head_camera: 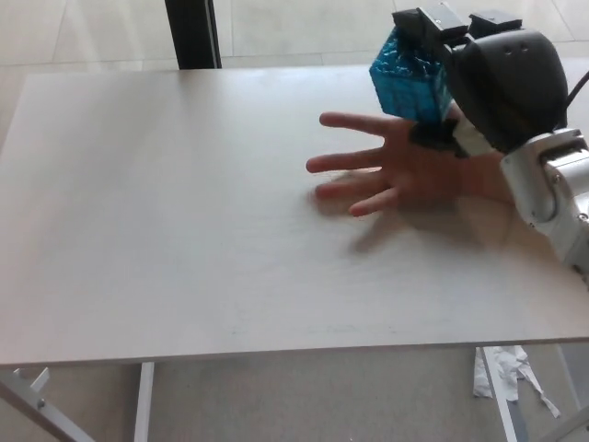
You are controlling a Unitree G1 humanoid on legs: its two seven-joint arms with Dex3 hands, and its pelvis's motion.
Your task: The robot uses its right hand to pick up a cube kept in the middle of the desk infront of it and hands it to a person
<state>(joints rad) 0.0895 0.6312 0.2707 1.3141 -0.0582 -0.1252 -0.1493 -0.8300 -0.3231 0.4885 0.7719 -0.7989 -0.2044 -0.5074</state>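
A blue cube (408,75) is up in the air at the upper right of the head view, gripped between the fingers and thumb of my black right hand (492,78). Cube and hand hang directly above a person's open hand (396,166), which rests palm up on the white desk (184,212) with its fingers pointing left. The cube is a little above that palm, not touching it. My silver forearm (552,198) comes in from the right edge. My left hand does not show.
A dark post (191,32) stands behind the desk's far edge. White desk legs (143,401) and crumpled paper (502,368) show on the floor below the near edge.
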